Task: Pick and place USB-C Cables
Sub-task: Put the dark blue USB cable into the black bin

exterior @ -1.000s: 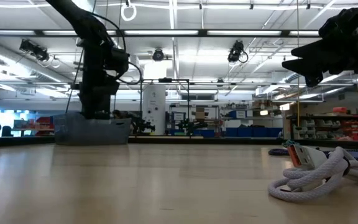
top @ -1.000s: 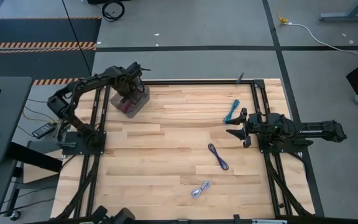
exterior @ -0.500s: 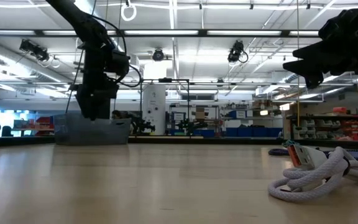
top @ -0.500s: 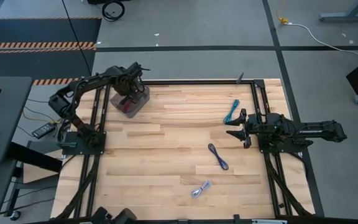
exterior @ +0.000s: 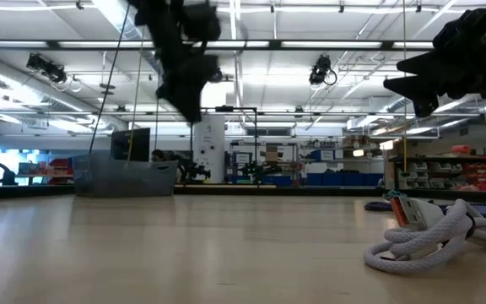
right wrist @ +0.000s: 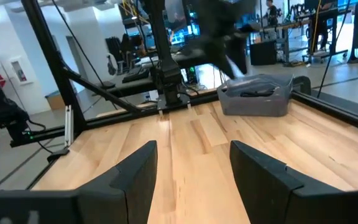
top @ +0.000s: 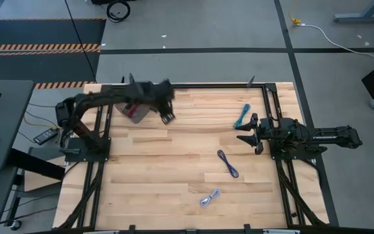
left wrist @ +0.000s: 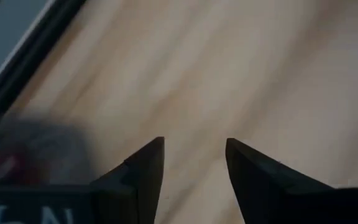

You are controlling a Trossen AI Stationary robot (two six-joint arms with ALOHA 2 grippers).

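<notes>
My left gripper (top: 168, 116) hangs open over bare wood just right of the clear bin (top: 130, 112) at the table's far left, with nothing between its fingers (left wrist: 194, 146). The low view shows it blurred, high above the table (exterior: 186, 95). The bin (right wrist: 257, 94) holds dark cable and something magenta. A teal cable (top: 241, 117), a purple cable (top: 228, 164) and a white-silver cable (top: 209, 197) lie flat on the wood. My right gripper (top: 247, 134) waits open and empty near the right edge, beside the teal cable.
A black frame rail (top: 206, 85) runs along the table's far edge and down both sides. The white-silver cable (exterior: 420, 241) lies close to the low camera. Bare wood lies between the bin and the cables.
My left gripper has risen out of the clear bin and swung fast toward the table's right and a little toward its near edge, now clear of the bin. My right gripper and the three cables on the wood have kept still.
</notes>
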